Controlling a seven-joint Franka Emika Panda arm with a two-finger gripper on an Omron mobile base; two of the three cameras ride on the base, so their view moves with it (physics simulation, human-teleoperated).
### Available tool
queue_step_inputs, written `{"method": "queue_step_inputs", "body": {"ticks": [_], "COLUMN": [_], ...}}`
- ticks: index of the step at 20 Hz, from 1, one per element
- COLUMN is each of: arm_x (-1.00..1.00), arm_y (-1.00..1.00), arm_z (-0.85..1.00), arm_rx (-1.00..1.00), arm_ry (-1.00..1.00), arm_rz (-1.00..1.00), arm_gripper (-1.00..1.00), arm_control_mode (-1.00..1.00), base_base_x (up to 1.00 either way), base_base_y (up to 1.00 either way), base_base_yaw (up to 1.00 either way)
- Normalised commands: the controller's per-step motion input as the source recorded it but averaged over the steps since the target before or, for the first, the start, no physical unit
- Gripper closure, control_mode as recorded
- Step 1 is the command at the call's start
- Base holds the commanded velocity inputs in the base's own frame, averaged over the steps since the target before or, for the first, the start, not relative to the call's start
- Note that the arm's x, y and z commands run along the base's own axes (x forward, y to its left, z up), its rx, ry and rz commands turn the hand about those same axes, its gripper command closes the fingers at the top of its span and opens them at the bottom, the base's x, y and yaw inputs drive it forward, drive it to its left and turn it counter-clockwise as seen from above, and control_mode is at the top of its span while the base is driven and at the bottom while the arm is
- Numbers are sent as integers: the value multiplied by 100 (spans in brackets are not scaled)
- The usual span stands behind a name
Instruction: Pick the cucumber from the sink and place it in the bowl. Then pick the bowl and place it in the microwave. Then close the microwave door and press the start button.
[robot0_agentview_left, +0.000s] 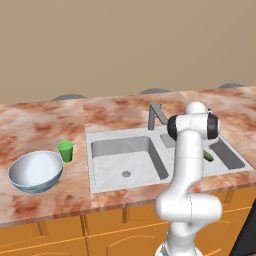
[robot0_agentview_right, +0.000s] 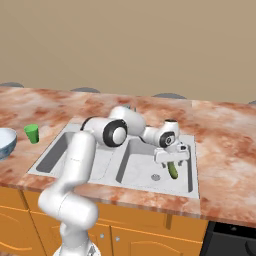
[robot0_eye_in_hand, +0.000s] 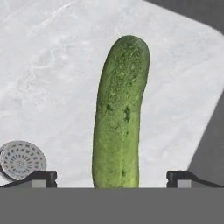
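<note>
Wide-open hand straddles cucumber in sink.

I found no text, label, brand, number or sign that I could read anywhere in these views.
</note>
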Motion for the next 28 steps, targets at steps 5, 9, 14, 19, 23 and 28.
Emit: {"method": "queue_step_inputs", "body": {"ticks": [5, 9, 14, 19, 23, 28], "arm_x": [54, 18, -2, -71, -80, -89], "arm_y": [-18, -12, -1, 18, 64, 62], "arm_z": [-50, -43, -38, 13, 81, 100], "arm_rx": [0, 0, 0, 0, -3, -5], "arm_ry": [1, 0, 0, -1, 0, -4], "arm_rz": [11, 8, 3, 2, 9, 14], "arm_gripper": [-100, -100, 100, 100, 100, 100], "arm_control_mode": [-100, -100, -100, -100, -100, -100], "base_base_x": [0, 0, 0, 0, 0, 0], "base_base_y": [0, 0, 0, 0, 0, 0], "base_base_yaw": [0, 0, 0, 0, 0, 0]}}
